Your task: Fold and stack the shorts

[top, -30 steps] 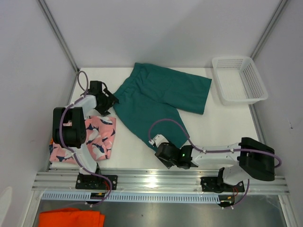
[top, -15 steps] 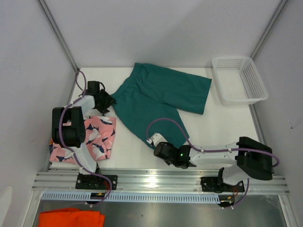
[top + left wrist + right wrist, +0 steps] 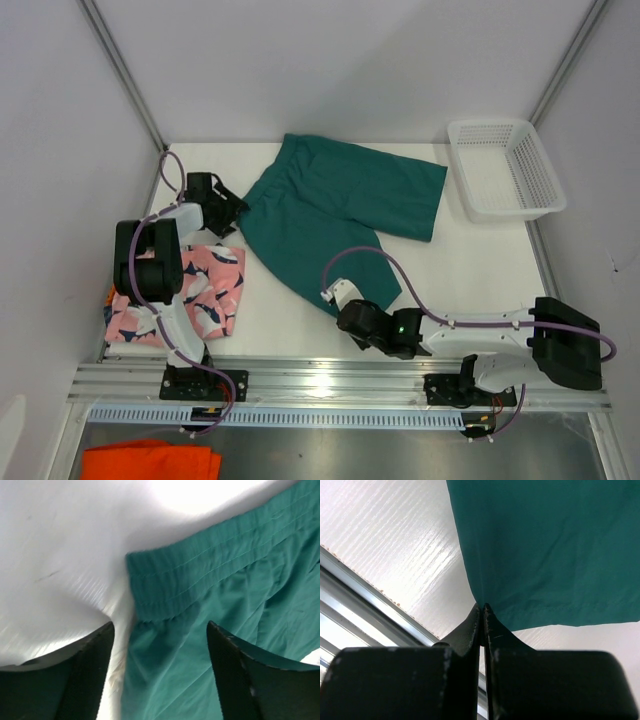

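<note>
The teal shorts (image 3: 340, 205) lie spread flat across the middle of the surface (image 3: 470, 260), waistband (image 3: 165, 585) to the left and the two legs running right and toward the near edge. The right fingers (image 3: 470, 630) are pressed shut on the corner of the near leg hem (image 3: 530, 615), with only a thin pinch of cloth between the tips. The left fingers (image 3: 95, 650) stand open at the waistband's end, one on each side of its corner, not yet closed on it. The step in hand looks like taking two corners along the shorts' near-left edge so that it can be folded over. To do it well, the left fingers should come down until they bracket the whole thick elastic band before closing, not just its outer layer. Both arms should then lift together and carry the edge across evenly, keeping the cloth taut between the two grips so it lays down without a wrinkle. The right pinch is shallow and could slip if pulled hard. The pink shorts (image 3: 195, 290) lie folded at the near left, where the teal pair should probably end up on top. The basket (image 3: 505, 170) sits well apart at the far right.
</note>
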Robot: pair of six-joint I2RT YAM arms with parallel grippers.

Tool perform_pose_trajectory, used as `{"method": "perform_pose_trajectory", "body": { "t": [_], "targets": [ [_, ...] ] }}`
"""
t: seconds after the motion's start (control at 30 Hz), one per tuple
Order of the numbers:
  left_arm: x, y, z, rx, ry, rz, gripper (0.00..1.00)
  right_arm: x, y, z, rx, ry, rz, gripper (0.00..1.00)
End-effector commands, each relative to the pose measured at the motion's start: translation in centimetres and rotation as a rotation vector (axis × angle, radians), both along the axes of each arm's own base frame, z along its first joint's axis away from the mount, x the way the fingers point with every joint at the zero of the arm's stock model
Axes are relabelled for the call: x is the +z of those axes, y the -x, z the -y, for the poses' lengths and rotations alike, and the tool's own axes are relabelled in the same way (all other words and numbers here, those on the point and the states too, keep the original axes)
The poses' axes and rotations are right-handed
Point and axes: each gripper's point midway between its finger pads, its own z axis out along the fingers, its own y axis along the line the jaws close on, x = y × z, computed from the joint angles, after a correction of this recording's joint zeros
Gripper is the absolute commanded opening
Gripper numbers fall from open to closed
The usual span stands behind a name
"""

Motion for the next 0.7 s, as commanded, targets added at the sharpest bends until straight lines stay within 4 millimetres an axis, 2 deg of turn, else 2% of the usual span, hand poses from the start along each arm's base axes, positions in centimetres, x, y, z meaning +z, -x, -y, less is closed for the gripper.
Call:
{"method": "perform_pose_trajectory", "body": {
  "t": [0.0,0.13,0.17,0.23,0.57,0.63,0.67],
  "targets": [
    [-0.1,-0.6,-0.4,0.025,0.029,0.03,0.8,0.9,0.4,-0.3,-0.008,-0.051,-0.005,0.0],
    [0.0,-0.7,-0.6,0.032,0.052,0.045,0.82,0.9,0.4,-0.2,-0.01,-0.06,-0.009,0.0],
    [0.0,-0.7,-0.7,0.035,0.058,0.048,0.76,0.9,0.5,-0.2,-0.009,-0.059,-0.009,0.0],
    [-0.3,-0.6,-1.0,0.051,0.069,0.05,0.69,0.9,0.5,-0.2,-0.007,-0.061,-0.012,0.0],
    [-1.1,-1.3,-2.3,0.125,0.082,0.05,0.63,2.0,1.1,-0.3,0.003,-0.107,-0.024,0.0],
    [-1.3,-1.5,-2.1,0.12,0.091,0.04,0.6,2.2,1.1,-0.3,0.006,-0.113,-0.024,0.0],
    [-2.0,-1.4,-2.0,0.122,0.098,0.022,0.54,2.3,1.2,-0.3,0.008,-0.117,-0.024,0.0]
  ]
}}
